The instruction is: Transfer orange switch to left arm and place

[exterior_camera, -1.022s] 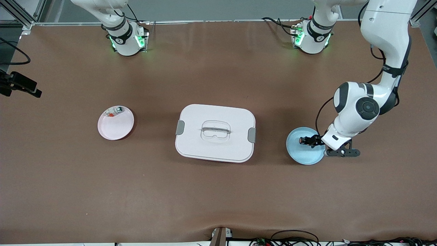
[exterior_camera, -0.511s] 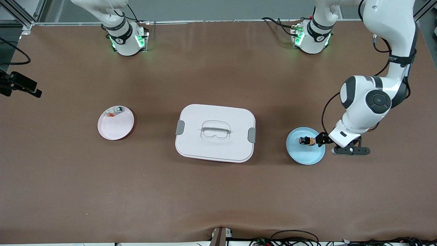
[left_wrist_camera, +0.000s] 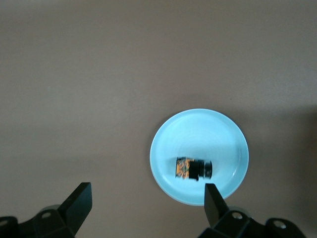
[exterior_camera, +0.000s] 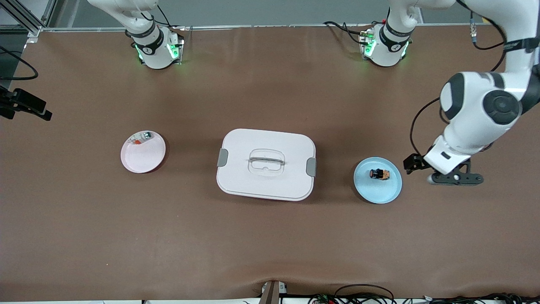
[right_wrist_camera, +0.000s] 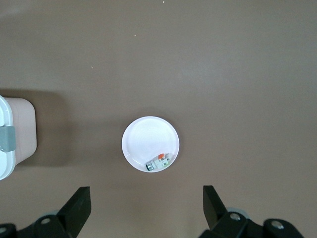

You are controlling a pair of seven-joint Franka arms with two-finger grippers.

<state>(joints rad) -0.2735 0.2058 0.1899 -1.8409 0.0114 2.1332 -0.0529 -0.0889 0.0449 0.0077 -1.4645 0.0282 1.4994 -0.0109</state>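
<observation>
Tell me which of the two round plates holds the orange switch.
The blue plate, toward the left arm's end of the table, holds the orange switch. The pink plate, past the box, holds only a small white-and-green piece.

Open right tool (right_wrist_camera: 143, 206) over pink plate (right_wrist_camera: 143, 136) holding apparently white-grey piece (right_wrist_camera: 159, 162).

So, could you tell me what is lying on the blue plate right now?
Only the orange switch lies on the blue plate, on its side. Whatever is beneath the plate is hidden.
</observation>
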